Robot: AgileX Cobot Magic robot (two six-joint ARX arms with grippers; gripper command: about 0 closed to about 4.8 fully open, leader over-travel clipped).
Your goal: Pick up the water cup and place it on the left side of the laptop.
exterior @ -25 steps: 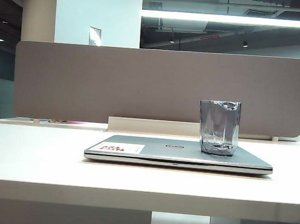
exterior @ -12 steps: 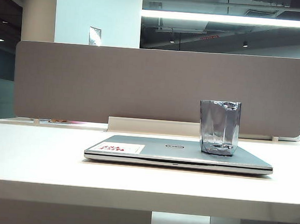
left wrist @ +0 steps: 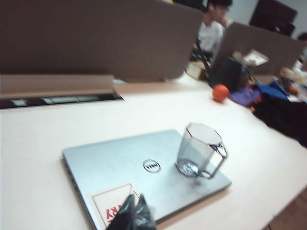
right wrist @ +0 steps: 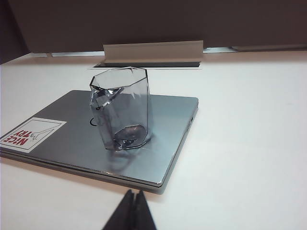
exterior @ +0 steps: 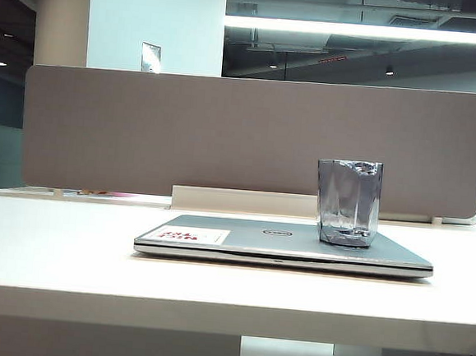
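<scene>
Your water cup (exterior: pixel 347 202) stands upright on the closed laptop (exterior: pixel 282 242), toward the lid's right end, with the white sticker (exterior: pixel 194 235) at the lid's left end. The laptop lies flat near the bench's (exterior: pixel 50 254) front edge. Your left gripper (left wrist: pixel 133 213) is high above the table, short of the laptop, jaws pressed together, empty. Your right gripper (right wrist: pixel 134 209) is above table height, well back from the laptop, jaws pressed together too.

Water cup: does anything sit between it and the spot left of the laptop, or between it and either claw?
Nothing visible does. The water cup stands on the closed laptop; the table left of it is bare. Left claw and right claw, both shut, face it unobstructed.
</scene>
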